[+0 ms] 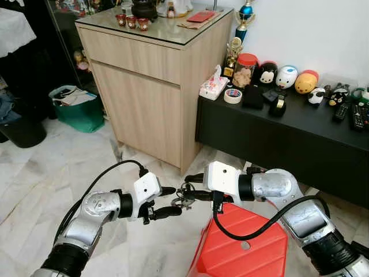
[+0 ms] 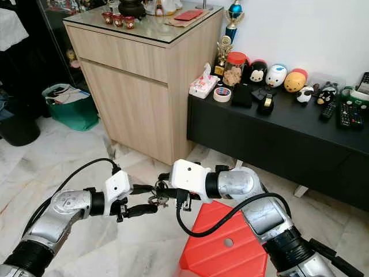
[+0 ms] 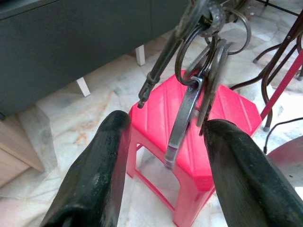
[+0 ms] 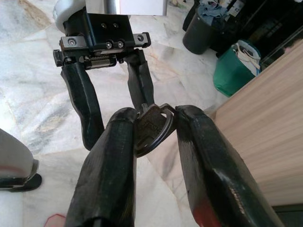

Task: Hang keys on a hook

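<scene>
Right wrist view looks along the right gripper (image 4: 154, 125), whose two black fingers (image 4: 106, 165) are pinched onto the keys (image 4: 150, 128), a dark ring with a key blade caught between the pads. Just beyond, the left gripper (image 4: 111, 113) faces it with its fingers spread, one on each side of the bunch.

Seen from the left wrist, the keys (image 3: 201, 71) hang as several rings and blades, dangling between the left gripper's (image 3: 165, 142) parted fingers (image 3: 102, 165); whether either pad touches the metal cannot be told. Below them stands a red plastic stool (image 3: 222, 118) on pale marble floor (image 3: 71, 104).

From the head, both silver arms meet in front of the robot's body above the stool (image 1: 242, 245). The right gripper (image 1: 193, 187) holds the keys (image 1: 184, 199) at the meeting point, and the left gripper (image 1: 170, 202) has one finger above and one below the bunch, clearly apart.

Farther off stands a light wooden cabinet (image 1: 144, 86) with a glass top carrying small red cups (image 1: 131, 22) and a red envelope (image 1: 200, 16). To its right is a low black sideboard (image 1: 277, 138) bearing a tissue pack (image 1: 213, 86), a roll of tape (image 1: 233, 96), a red-lidded jar (image 1: 245, 69), trophies (image 1: 236, 49), round toy figures (image 1: 286, 76) and remote controls (image 1: 349, 112). A green bag (image 1: 78, 107) sits on the floor left of the cabinet.
</scene>
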You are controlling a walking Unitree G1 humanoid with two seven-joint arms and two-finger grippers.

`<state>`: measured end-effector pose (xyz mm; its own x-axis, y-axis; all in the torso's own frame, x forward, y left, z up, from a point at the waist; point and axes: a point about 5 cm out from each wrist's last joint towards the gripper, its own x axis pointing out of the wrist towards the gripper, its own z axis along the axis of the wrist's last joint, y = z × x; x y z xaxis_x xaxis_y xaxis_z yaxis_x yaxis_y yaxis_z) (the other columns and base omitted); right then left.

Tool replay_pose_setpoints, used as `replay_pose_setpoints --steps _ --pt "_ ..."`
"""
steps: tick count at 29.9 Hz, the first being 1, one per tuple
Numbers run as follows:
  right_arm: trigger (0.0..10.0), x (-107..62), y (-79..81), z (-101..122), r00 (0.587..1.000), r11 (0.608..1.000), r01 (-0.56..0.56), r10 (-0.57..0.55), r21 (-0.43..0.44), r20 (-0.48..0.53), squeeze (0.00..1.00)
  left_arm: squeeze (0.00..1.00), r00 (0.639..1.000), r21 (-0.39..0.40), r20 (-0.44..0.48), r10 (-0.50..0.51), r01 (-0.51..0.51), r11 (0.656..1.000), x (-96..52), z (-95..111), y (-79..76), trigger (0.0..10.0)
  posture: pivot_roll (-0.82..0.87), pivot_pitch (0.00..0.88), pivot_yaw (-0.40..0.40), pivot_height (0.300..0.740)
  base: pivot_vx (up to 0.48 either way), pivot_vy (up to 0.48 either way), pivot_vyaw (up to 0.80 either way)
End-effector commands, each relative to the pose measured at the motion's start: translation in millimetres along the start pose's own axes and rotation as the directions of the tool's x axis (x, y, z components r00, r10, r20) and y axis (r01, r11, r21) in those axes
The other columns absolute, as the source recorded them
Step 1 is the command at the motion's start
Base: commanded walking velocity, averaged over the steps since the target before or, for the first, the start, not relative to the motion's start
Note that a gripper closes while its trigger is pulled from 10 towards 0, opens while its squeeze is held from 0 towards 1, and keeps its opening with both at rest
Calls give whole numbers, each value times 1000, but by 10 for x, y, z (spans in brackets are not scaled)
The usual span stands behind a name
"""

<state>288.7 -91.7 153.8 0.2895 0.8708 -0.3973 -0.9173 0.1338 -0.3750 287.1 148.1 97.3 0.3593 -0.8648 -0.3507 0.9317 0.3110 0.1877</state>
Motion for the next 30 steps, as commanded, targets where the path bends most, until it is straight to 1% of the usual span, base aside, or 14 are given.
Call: replay_pose_setpoints --steps 1,6,7,8,9,10,30 --pt "10000 18 -21 73 1000 999 -11 11 -43 11 0 0 1000 -13 -11 -15 15 1000 3 -15 0 10000 20 25 3 723 0 0 0" --pt "10000 28 -21 80 1000 999 -13 14 -45 14 0 0 1000 -21 -3 -9 9 1000 15 -14 5 10000 20 26 2 723 0 0 0" --pt "10000 33 -23 81 1000 999 -11 12 -46 14 0 0 1000 -20 -1 -4 4 1000 20 -13 9 7490 20 27 2 723 0 0 0" --pt "10000 33 -23 81 1000 999 -11 12 -46 14 0 0 1000 -20 -1 -4 4 1000 20 -13 9 7490 20 27 2 723 0 0 0" --pt "10000 37 -24 81 1000 999 -11 12 -47 13 0 0 1000 -18 1 2 -2 1000 20 -13 15 2588 20 27 2 723 0 0 0" --pt "10000 39 -26 79 1000 999 -11 11 -49 12 0 0 1000 -18 3 9 -9 1000 20 -12 22 0 20 28 2 723 0 0 0" --pt "10000 49 -38 43 1000 999 -1 1 -50 -1 0 0 1000 -35 23 4 -3 999 17 -9 15 0 20 28 2 723 0 0 0"
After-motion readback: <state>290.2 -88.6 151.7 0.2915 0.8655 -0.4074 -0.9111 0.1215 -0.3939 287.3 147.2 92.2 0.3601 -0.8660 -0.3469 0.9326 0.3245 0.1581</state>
